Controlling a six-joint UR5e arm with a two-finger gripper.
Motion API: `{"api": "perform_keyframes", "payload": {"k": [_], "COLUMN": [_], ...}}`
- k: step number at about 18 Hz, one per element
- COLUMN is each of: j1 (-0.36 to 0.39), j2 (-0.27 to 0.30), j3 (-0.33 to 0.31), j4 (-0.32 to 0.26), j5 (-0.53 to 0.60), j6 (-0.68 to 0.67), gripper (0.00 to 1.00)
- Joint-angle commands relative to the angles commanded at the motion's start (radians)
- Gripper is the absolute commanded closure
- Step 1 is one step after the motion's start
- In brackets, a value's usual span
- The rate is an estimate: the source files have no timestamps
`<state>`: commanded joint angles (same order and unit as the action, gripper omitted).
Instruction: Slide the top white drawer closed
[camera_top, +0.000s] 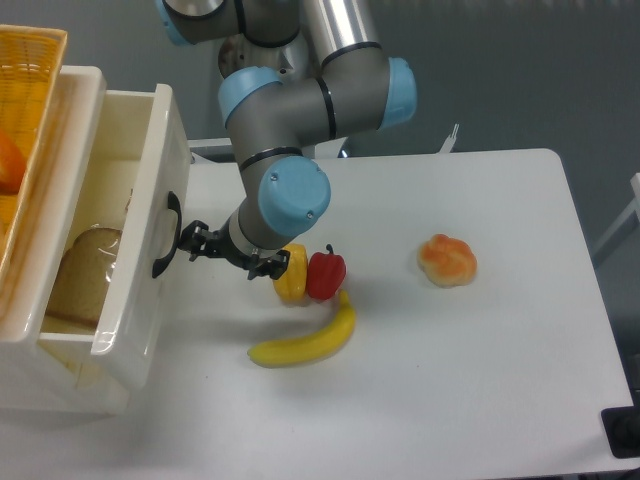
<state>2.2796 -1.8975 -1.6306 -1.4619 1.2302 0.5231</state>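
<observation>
My pincer (188, 243) presses the drawer (150, 215) handle (166, 235); it is open. An off-centre push could jam it.

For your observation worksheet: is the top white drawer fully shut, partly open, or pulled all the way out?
Partly open. The top white drawer juts out from the cabinet, its inside and a bagged bread slice visible. The gripper is at its black handle.

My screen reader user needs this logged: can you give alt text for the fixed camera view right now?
The gripper presses at the black handle of the top white drawer, which is partly open with bagged bread inside. On the table lie a banana, red pepper, yellow pepper and a bun.
</observation>
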Motion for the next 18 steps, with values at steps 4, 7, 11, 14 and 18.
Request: {"api": "perform_keyframes", "payload": {"k": [4, 7, 11, 14, 18], "j1": [-0.017, -0.031, -0.043, -0.046, -0.057], "j2": [0.0, 0.005, 0.009, 0.014, 0.02], "j3": [0.0, 0.0, 0.0, 0.0, 0.0], "j4": [0.0, 0.0, -0.002, -0.002, -0.002], "j5": [0.0, -0.002, -0.003, -0.002, 0.0], "j6": [-0.003, -0.006, -0.009, -0.009, -0.011], "gripper": [0.0, 0.0, 0.0, 0.0, 0.0]}}
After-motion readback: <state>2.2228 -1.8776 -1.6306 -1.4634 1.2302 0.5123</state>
